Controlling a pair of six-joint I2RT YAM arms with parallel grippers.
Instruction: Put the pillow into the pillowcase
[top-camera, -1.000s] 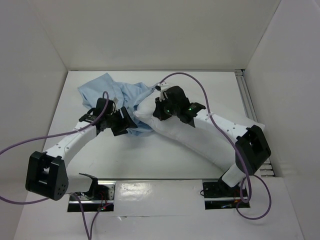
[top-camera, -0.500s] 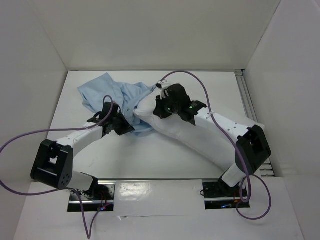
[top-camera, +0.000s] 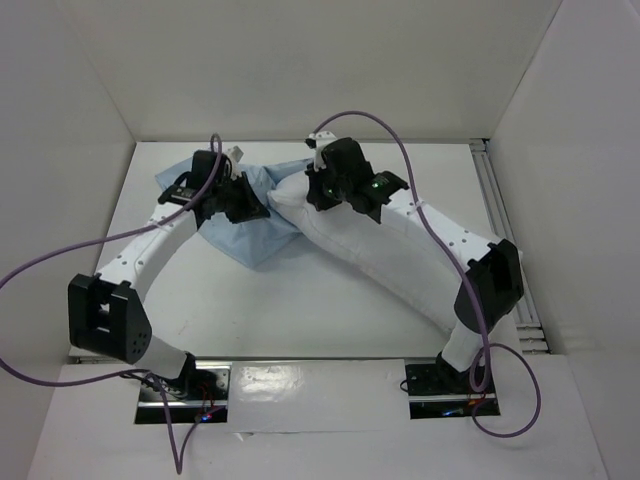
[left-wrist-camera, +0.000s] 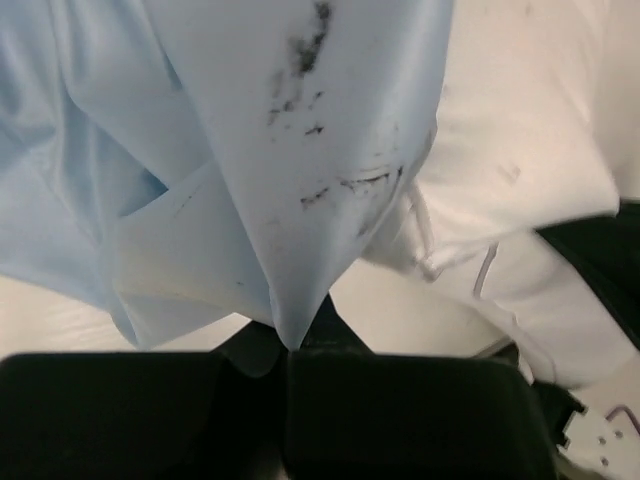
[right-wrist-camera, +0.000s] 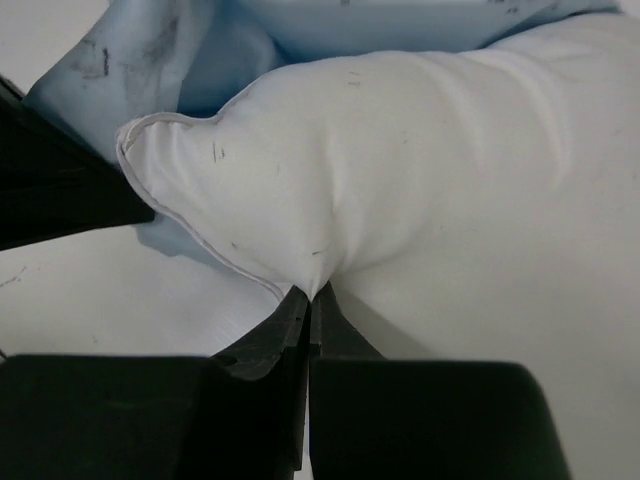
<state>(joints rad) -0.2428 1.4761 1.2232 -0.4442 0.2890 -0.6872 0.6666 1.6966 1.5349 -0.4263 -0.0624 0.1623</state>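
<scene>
Our left gripper (left-wrist-camera: 290, 345) has clamped the pillowcase (left-wrist-camera: 250, 200) and hauled it rearward; right gripper (right-wrist-camera: 312, 292) pinches the pillow (right-wrist-camera: 420, 170), so sleeving can start.

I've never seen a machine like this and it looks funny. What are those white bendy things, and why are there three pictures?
Those are two robot arms, bolted to the near edge of a table. Each ends in a pincher with two fingers, called a gripper. One picture looks down from a camera above the arms. The other two come from small cameras on the wrists, so you see the black fingers up close. On the table lie a puffy white pillow and a thin light blue pillowcase. The left gripper is shut on a fold of the pillowcase. The right gripper is shut, pinching the pillow near a corner. The job is to put the pillow into the pillowcase. It is not inside yet.
</scene>
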